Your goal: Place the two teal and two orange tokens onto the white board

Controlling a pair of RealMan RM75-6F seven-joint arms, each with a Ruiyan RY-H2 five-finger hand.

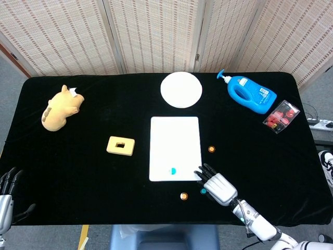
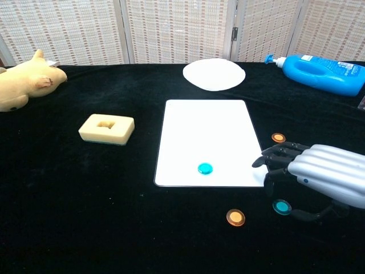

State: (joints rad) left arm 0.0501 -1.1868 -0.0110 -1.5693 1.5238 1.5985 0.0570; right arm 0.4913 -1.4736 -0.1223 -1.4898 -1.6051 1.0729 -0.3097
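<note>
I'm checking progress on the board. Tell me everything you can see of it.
The white board is a flat, smooth rectangle with rounded corners, lying mid-table on the black cloth, long side running away from the robot. One teal token sits on it near the front edge. The right hand hovers at its front right corner.
</note>
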